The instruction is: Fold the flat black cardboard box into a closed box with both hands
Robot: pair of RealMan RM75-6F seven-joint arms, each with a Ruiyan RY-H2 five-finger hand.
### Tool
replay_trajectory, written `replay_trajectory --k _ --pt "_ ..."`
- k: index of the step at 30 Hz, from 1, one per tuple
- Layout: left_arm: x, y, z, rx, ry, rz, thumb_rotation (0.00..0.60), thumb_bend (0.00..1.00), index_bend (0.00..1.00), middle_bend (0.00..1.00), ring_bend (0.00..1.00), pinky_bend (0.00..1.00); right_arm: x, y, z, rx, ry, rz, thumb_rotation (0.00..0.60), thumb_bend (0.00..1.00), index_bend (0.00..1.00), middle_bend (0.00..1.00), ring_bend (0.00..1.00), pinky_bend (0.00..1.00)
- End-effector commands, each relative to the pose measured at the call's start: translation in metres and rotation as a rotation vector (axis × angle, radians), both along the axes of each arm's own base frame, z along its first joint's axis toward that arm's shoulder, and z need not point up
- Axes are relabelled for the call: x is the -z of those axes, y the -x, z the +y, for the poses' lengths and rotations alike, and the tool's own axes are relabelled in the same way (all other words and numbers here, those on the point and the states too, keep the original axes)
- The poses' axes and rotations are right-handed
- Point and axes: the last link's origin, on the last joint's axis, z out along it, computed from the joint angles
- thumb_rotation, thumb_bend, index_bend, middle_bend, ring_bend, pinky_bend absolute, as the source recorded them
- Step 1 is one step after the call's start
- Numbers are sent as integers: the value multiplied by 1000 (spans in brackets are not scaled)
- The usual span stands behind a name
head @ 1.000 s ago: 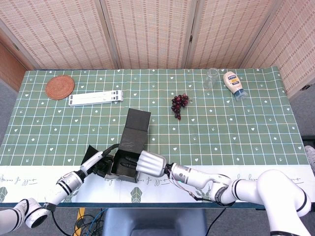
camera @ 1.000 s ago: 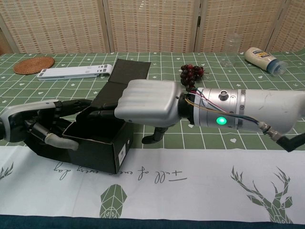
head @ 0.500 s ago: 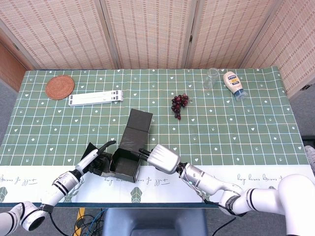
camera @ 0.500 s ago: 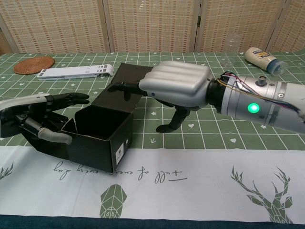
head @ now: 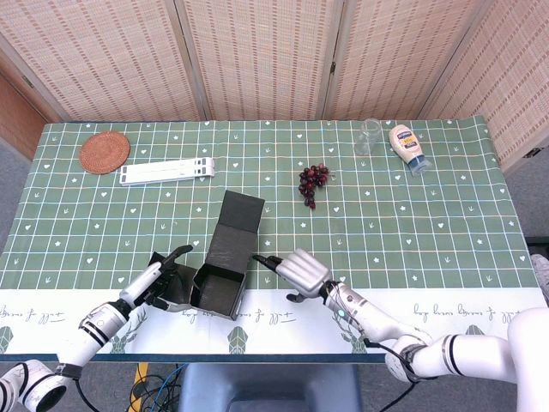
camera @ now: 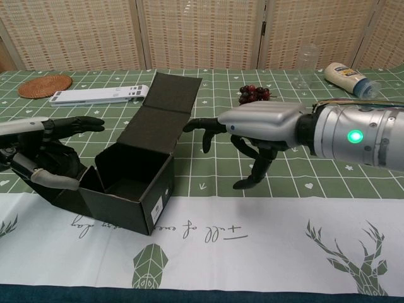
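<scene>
One black cardboard box is sitting at the near edge of the table, half on the white runner, its body already squared up and open at the top. The lid flap is standing up and leaning back, away from the robot, creased partway up.

The left hand is lying against the box's left side, beside a small side flap that is sticking out there; its fingers are loosely curled, one pointing forward, and I cannot tell whether they are actually gripping the card or only resting on it. The right hand is hovering just right of the box, apart from it, fingers spread and holding nothing.

The box is looking light and thin-walled, stiff along its panels but ready to bend at the scored creases. It would likely skid on the cloth if pushed from one side only, so bracing the left wall while pressing the lid down near its free edge seems the sensible hold.

Counting the rest:
- one bunch of dark grapes
- one clear glass
- one squeeze bottle, lying down
- one woven coaster
- one flat white stand
</scene>
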Motion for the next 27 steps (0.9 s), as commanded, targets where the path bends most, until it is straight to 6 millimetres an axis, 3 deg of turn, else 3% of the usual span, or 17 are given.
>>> replay_trajectory --k 1,16,23,27 --pt "-5 0 -2 2 -21 -1 600 142 0 0 483 878 11 -14 -13 22 -27 -20 600 228 0 204 741 1000" --pt "-19 4 -13 -7 -52 -18 600 142 0 0 480 878 34 -74 -58 37 -42 -82 600 228 0 168 741 1000" --pt "-23 7 -12 -24 -61 -34 600 142 0 0 483 877 24 -50 -41 158 -103 -174 600 227 0 165 741 1000" --pt "-23 7 -12 -27 -59 -45 600 142 0 0 487 878 18 -35 -30 274 -172 -228 600 150 0 152 741 1000"
